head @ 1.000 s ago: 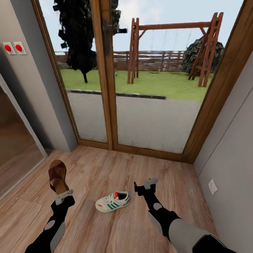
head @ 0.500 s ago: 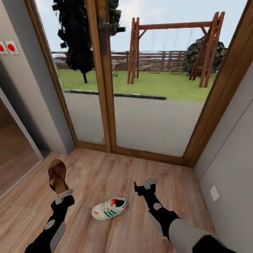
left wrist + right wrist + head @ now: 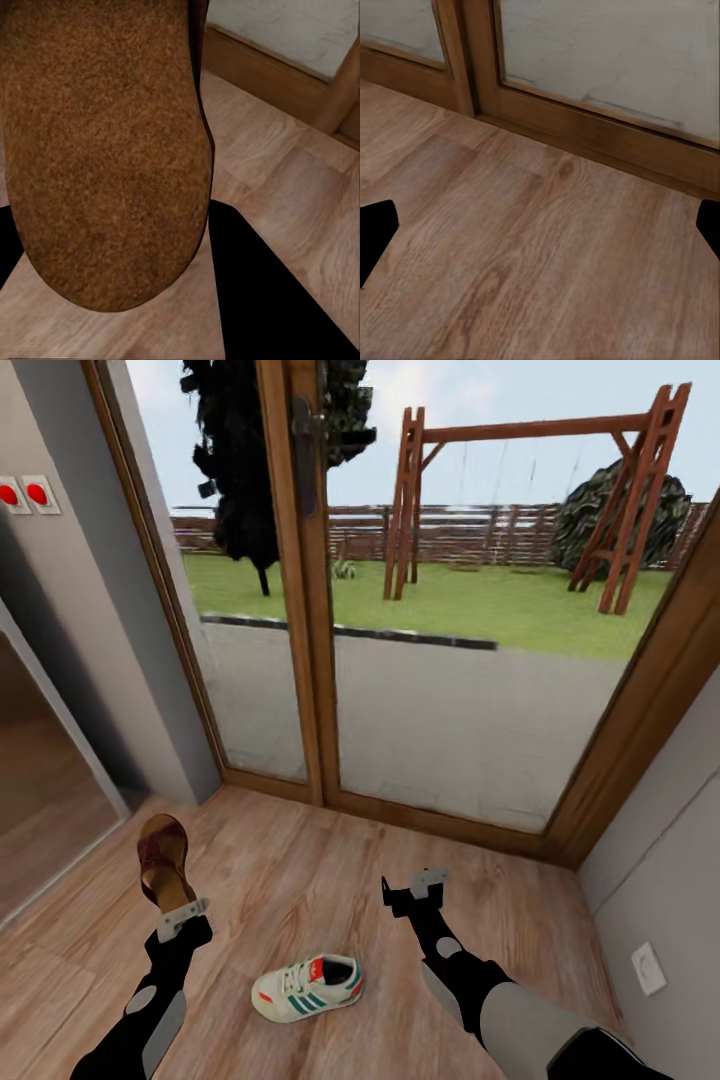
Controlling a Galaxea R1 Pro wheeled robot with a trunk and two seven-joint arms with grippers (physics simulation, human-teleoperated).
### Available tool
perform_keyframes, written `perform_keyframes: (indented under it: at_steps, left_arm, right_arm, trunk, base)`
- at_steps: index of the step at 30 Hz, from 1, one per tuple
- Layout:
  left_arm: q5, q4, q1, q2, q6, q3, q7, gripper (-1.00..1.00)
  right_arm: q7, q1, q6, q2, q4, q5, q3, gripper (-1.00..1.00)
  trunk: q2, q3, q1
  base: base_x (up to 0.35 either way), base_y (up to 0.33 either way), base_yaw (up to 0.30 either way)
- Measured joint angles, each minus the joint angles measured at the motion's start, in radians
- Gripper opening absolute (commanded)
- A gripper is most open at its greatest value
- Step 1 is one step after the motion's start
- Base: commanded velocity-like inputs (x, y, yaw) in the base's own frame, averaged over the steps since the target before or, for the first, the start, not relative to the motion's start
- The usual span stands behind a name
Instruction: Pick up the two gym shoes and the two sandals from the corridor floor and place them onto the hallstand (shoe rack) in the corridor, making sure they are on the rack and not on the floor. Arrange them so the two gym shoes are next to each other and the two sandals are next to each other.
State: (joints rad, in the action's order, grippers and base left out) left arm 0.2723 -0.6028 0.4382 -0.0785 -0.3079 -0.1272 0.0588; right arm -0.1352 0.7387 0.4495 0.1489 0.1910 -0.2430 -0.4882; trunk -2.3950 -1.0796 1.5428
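A brown sandal (image 3: 163, 863) stands up out of my left gripper (image 3: 180, 916), which is shut on its heel end; in the left wrist view its brown sole (image 3: 101, 142) fills the picture close to the lens. One white gym shoe (image 3: 306, 987) with green stripes and a red heel patch lies on the wood floor (image 3: 300, 880) between my two arms, near my base. My right gripper (image 3: 415, 888) hangs open above the floor, to the right of the shoe and apart from it; its dark fingertips (image 3: 375, 232) frame bare planks. The hallstand is out of view.
A glazed double door with a wooden frame (image 3: 305, 610) closes the corridor ahead; its threshold (image 3: 585, 142) runs across the right wrist view. A grey wall (image 3: 660, 880) with a socket stands at the right, a sliding panel (image 3: 50, 780) at the left.
The whole view has shifted, so the camera moved: the door frame slid right and the gym shoe now sits lower in the picture. Both arms keep their pose, sandal still held.
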Motion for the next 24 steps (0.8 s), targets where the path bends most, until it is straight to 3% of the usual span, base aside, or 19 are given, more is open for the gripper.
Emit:
perform_keyframes:
  at_steps: [17, 24]
  left_arm:
    - [0.0, -0.003, 0.0, 0.0, 0.0, 0.001, 0.0, -1.0]
    - [0.0, -0.003, 0.0, -0.001, 0.0, 0.0, 0.0, -1.0]
  right_arm:
    - [0.0, -0.006, 0.0, 0.0, 0.0, 0.001, 0.0, 1.0]
    - [0.001, -0.006, 0.0, 0.0, 0.0, 0.001, 0.0, 1.0]
  trunk:
    - [0.0, 0.0, 0.0]
    - [0.0, 0.0, 0.0]
  base:
    - [0.013, -0.026, 0.274]
    - [0.024, -0.043, 0.046]
